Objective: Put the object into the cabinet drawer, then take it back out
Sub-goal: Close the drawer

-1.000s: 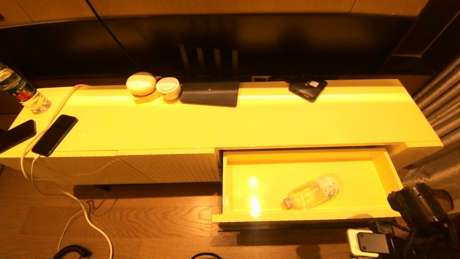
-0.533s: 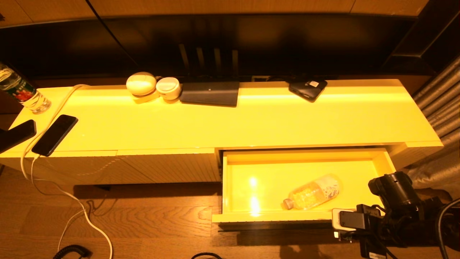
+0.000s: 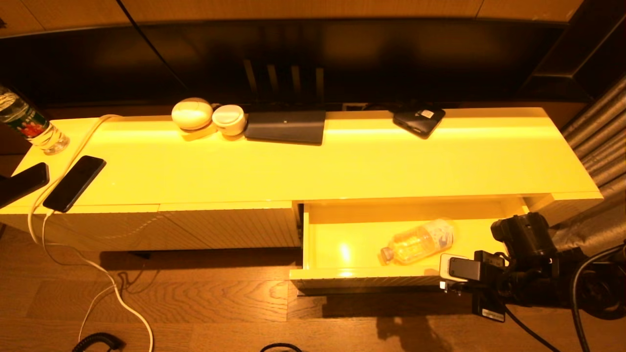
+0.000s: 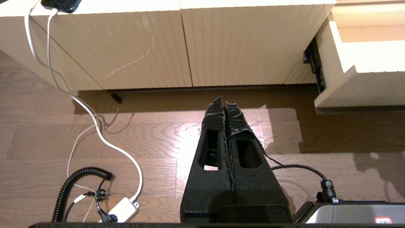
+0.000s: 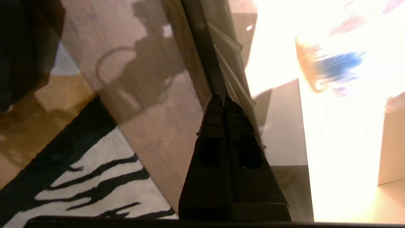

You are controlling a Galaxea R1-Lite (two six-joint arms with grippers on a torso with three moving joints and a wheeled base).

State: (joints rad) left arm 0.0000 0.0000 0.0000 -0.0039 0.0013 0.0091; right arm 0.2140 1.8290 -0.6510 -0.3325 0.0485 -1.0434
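Head view shows the water bottle (image 3: pixel 417 242) lying on its side inside the cabinet drawer (image 3: pixel 342 281), cap toward the drawer's front, body angled back toward the right; the smooth floor gives a round bottle nothing to lean on, so lying flat is likely the stable pose for it. The right gripper (image 5: pixel 223 100) sits at the drawer's front edge near its right end, its fingers pressed together with nothing between them; closed fingers make a blunt pusher, which suits shoving a front panel better than a grasp would. The left gripper (image 4: pixel 225 104) hangs low over the wooden floor (image 4: pixel 152 136) in front of the closed ribbed panels, its fingers also together and empty, apparently parked.

Against the picture half a second ago, the drawer has slid part-way in; less of its floor shows beneath the counter (image 3: pixel 342 161) and the front edge sits nearer the cabinet. The bottle has ridden back with it, keeping its lie. The right arm has advanced with the drawer front. On the counter, the phone (image 3: pixel 74 183), the other bottle (image 3: pixel 29 124) and the round white items (image 3: pixel 208 116) are unchanged; the judgement is that the putting-in half is nearly finished, with the drawer closing.
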